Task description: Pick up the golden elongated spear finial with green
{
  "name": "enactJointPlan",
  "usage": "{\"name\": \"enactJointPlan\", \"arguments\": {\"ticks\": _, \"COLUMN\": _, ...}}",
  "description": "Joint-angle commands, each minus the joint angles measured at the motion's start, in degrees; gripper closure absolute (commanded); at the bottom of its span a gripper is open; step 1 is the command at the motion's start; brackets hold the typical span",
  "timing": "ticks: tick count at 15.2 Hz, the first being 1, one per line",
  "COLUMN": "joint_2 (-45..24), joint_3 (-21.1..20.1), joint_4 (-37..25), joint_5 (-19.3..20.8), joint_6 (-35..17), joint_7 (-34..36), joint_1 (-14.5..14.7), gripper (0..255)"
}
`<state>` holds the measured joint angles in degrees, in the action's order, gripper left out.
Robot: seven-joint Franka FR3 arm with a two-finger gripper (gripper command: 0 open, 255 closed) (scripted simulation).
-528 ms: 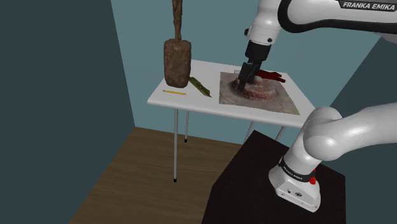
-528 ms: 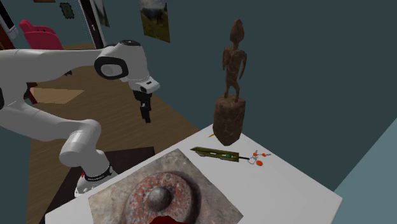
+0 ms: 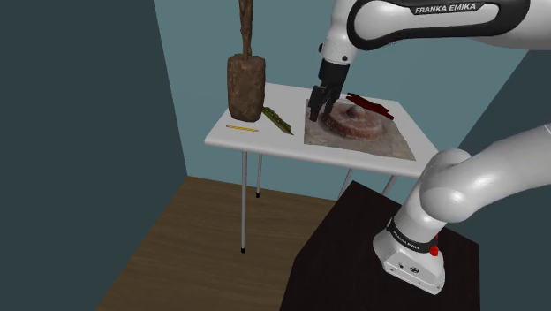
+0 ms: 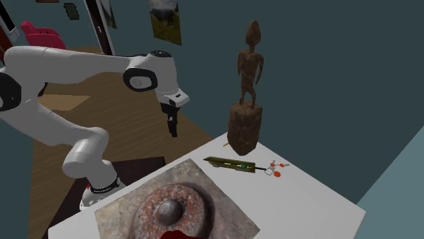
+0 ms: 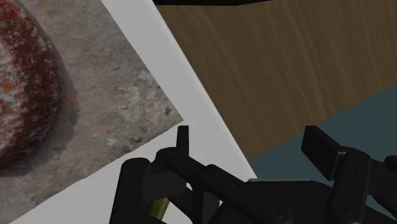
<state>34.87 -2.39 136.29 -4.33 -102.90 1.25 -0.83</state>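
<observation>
My fingers [image 5: 321,149] stand apart, open and clasping nothing, while my gripper [image 5: 250,143] hangs over the white table's [image 5: 177,76] edge beside the stone slab [image 5: 108,108].

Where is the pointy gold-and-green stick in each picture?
Shoulder view: the spear finial lies on the white table, just right of the brown statue's base.
Second exterior view: it lies in front of that base, near the middle.
Wrist view: cannot tell.
Shared landmark: the stone slab.
</observation>
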Motion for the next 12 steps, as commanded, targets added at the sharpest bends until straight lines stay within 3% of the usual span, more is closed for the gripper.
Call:
{"name": "enactJointPlan", "arguments": {"ticks": 1, "joint_2": -4.3, "joint_3": 0.5, "joint_4": -1.3, "joint_5": 0.4, "joint_6": -3.0, "joint_7": -0.2, "joint_1": -0.7, "gripper": 0}}
{"name": "enactJointPlan", "arguments": {"ticks": 12, "joint_2": -28.0, "joint_3": 3.1, "joint_4": -16.0, "joint_5": 1.7, "joint_6": -11.8, "joint_7": -0.3, "joint_1": -3.6, "gripper": 0}}
